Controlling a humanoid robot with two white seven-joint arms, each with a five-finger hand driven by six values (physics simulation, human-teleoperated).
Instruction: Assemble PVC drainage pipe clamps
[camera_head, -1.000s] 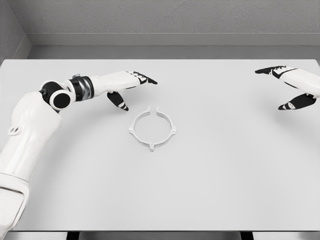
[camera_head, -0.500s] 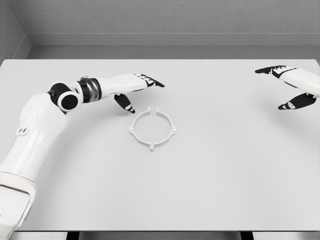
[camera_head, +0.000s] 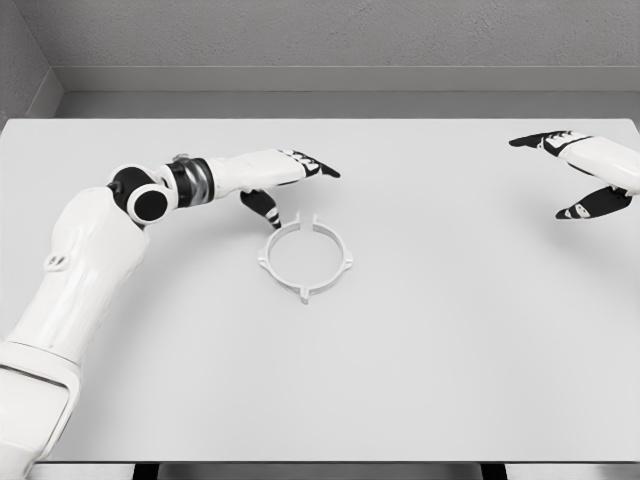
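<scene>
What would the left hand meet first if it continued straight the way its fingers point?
Probably nothing: the left hand points right, passing behind the white pipe clamp ring over bare table. Depth is uncertain.

One white pipe clamp ring (camera_head: 305, 257), one table (camera_head: 450, 340), two hands.

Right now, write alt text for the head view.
A white left hand reaches with spread fingers just above a white ring-shaped clamp lying on a white table. The right hand hovers open at the far right edge.
</scene>
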